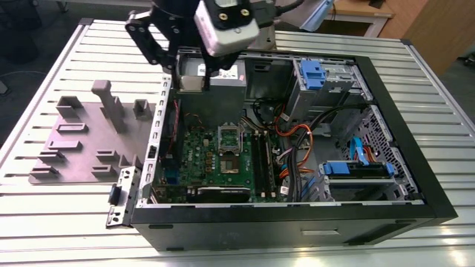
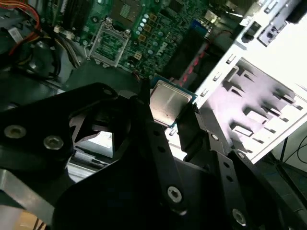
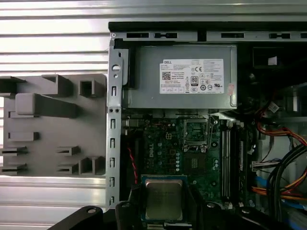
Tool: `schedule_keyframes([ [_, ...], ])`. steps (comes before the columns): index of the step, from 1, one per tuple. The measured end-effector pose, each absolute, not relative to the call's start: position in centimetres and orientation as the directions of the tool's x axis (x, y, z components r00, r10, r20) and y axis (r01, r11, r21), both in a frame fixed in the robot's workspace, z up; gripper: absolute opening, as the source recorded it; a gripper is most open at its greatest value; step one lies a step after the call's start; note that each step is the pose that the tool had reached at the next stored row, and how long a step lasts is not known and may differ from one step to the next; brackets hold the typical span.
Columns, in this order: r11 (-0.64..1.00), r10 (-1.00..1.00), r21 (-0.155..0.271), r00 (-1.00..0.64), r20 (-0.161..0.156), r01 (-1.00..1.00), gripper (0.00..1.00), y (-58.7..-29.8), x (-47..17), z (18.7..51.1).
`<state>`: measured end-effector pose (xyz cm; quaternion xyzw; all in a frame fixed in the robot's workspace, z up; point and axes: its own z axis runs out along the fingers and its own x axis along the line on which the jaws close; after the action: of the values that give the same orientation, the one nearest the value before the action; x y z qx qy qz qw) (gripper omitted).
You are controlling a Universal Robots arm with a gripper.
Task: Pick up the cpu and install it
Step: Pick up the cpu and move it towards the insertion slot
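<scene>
Gripper [image 2: 169, 112] pinches the cpu [image 2: 165, 100] by two opposite edges, above the open case [image 1: 297, 222], clear of the socket [image 3: 196, 133]. I judge it light, stiff, slick-lidded, and possibly delicate beneath, where I cannot see; its edges suit holding.

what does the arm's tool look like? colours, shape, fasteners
The tool is matte black: long flat linkage fingers on a chunky black body, with silver screw heads at the pivots. The exterior view shows a pale grey boxy camera on the wrist.
</scene>
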<state>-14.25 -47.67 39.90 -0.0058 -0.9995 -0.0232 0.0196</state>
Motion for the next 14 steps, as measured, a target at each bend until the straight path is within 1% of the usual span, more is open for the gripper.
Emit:
schedule_keyframes([
  [14, 0.999, 0.011, 0.046, -0.999, 0.04, 0.013, 0.47, -47.7, -7.9, 39.6],
])
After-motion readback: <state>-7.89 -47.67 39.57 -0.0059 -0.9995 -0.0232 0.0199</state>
